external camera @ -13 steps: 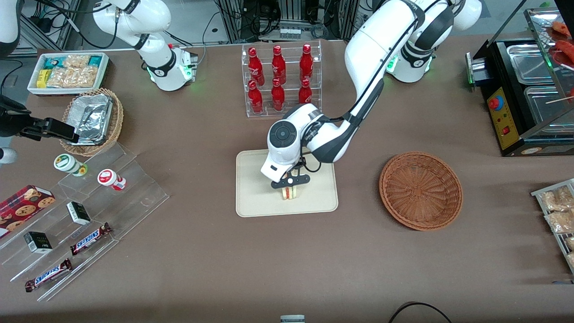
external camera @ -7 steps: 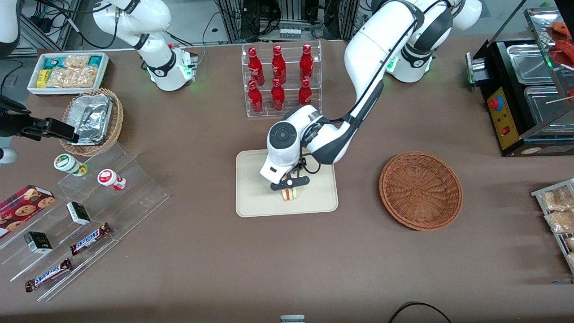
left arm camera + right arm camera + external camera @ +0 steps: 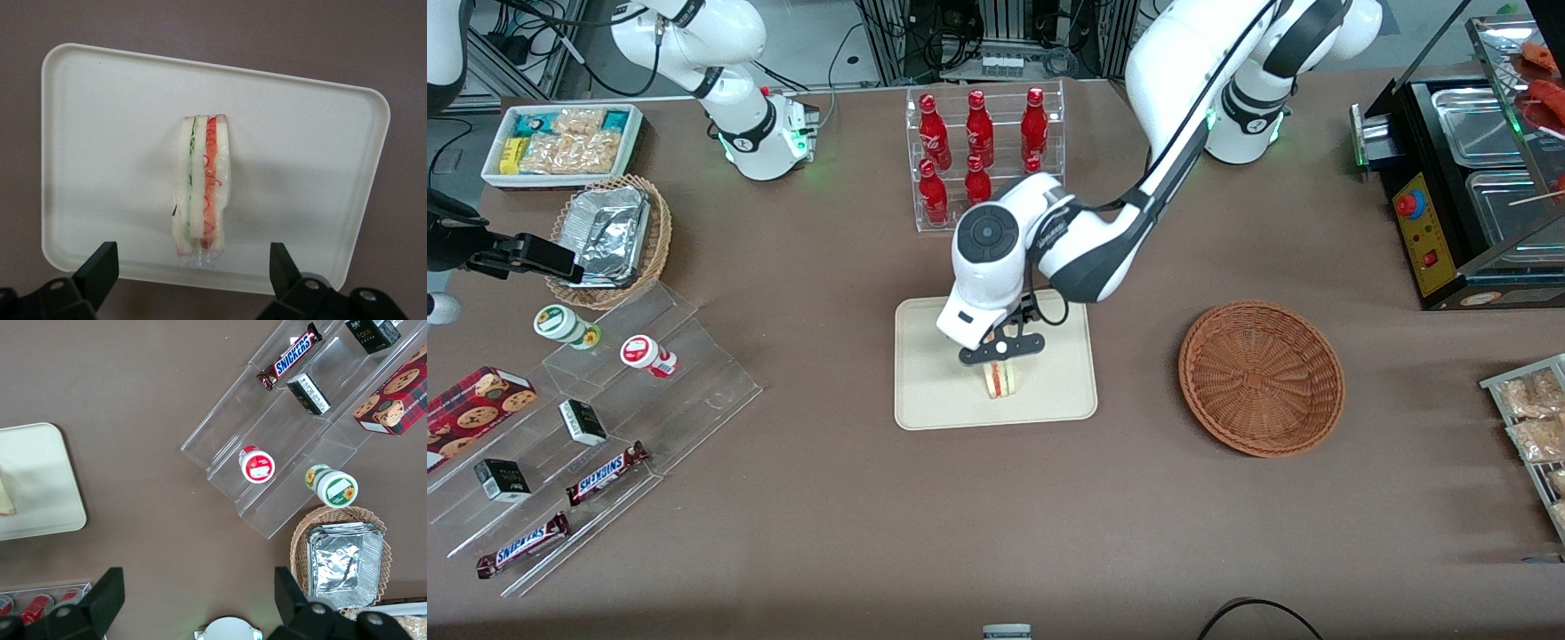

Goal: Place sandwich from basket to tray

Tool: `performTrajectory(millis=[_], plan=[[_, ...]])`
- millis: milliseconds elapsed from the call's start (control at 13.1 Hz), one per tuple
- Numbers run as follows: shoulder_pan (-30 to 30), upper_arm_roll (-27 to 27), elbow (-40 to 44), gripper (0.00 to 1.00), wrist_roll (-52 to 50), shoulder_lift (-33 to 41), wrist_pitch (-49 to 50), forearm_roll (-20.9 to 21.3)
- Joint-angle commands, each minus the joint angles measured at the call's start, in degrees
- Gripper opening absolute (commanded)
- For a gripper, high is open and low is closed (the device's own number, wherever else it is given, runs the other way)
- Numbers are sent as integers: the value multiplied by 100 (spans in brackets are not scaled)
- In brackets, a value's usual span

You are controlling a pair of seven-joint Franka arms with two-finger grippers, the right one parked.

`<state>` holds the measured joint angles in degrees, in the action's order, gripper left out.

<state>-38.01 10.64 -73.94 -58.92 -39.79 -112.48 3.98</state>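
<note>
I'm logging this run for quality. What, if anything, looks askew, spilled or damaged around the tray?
Nothing stands out. The sandwich stands on edge on the tray, intact, with its filling layers in place. The gripper hangs above it with fingers open and apart from it. The basket sits upright beside the tray.
</note>
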Motion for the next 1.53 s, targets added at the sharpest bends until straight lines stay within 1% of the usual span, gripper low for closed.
performTrajectory(millis=[0,76,153,381,458,534,610,763,839,915,1068,1220,1373,1449], plan=[[-13,-201,-95,100,3,384,393,-11],[-13,-385,-121,100,247,463,420,-28],[-5,-474,-130,100,728,533,533,-133],[-14,-1149,-130,100,1924,753,947,-599],[-13,-1439,-217,100,2154,928,1069,-713],[-5,-1850,-244,100,2374,1060,1245,-1088],[-22,-2264,-261,100,2742,1183,1377,-1283],[-5,-2705,-288,100,3514,1368,1842,-1417],[-13,-3125,-349,100,4119,1395,1992,-1574],[-22,-3434,-445,100,4578,1474,2107,-1697],[-13,-3620,-560,100,5116,1641,2221,-1716],[-22,-3727,-552,100,5477,1798,2641,-1646],[-22,-3857,-561,100,5540,2062,2792,-1611],[-31,-3980,-561,100,5618,2168,2898,-1506]])
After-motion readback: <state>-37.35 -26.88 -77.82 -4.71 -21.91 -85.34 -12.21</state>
